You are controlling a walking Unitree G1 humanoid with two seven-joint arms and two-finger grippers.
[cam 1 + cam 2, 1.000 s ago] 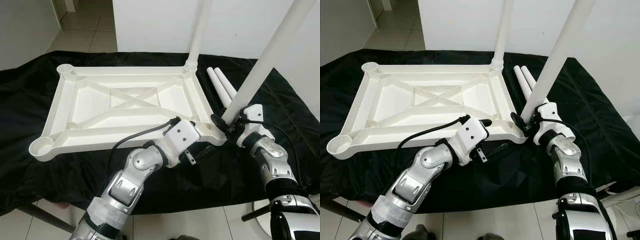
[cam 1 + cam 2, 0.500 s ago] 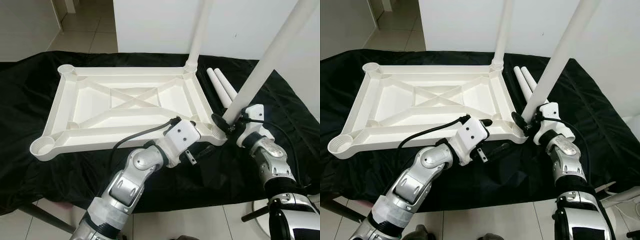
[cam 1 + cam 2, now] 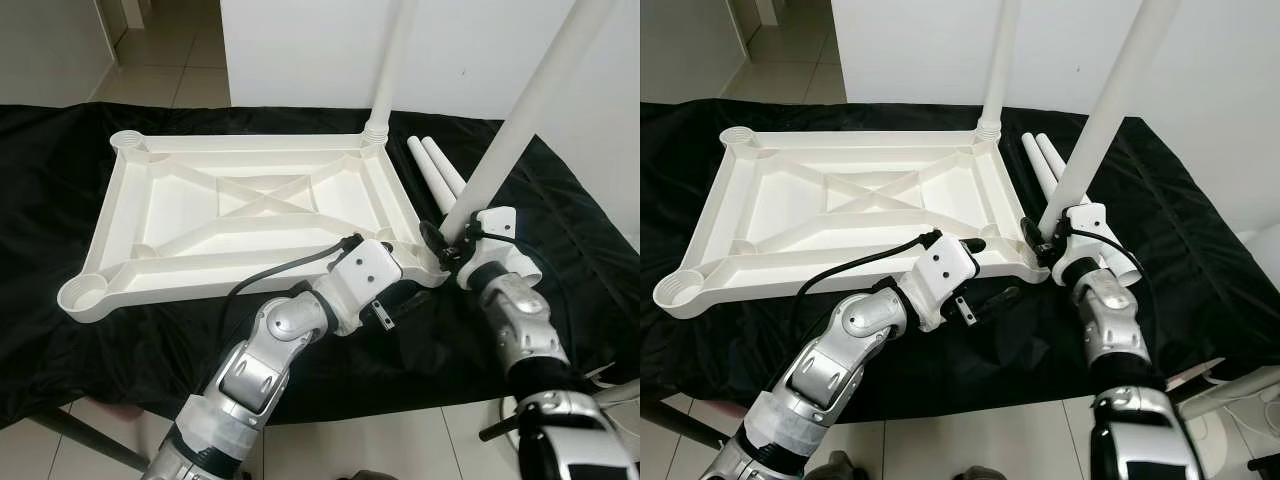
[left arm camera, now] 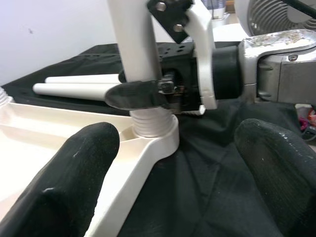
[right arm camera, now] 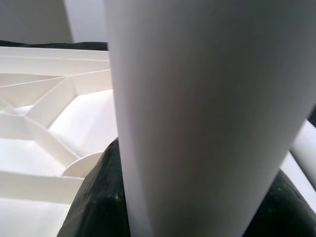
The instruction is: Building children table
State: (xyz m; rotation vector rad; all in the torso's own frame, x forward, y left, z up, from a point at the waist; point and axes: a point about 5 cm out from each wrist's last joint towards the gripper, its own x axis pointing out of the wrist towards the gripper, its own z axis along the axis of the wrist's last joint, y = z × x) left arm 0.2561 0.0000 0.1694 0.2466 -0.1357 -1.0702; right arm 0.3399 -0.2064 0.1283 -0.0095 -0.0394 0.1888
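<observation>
I see the white tabletop [image 3: 250, 215] lying upside down on the black cloth [image 3: 60, 170] that covers the counter. One leg [image 3: 392, 65] stands upright in the corner socket at 1 o'clock. My right hand [image 3: 447, 243] is closed on a second leg [image 3: 520, 115], low on it, just above the corner socket at 4 o'clock; this leg leans a little to the right. My left hand [image 4: 173, 168] is beside the same corner, its fingers [image 4: 64, 182] wide apart and holding nothing, one at the tabletop edge, the other over the cloth. Two spare legs [image 3: 440, 175] lie together on the cloth at 2 o'clock.
</observation>
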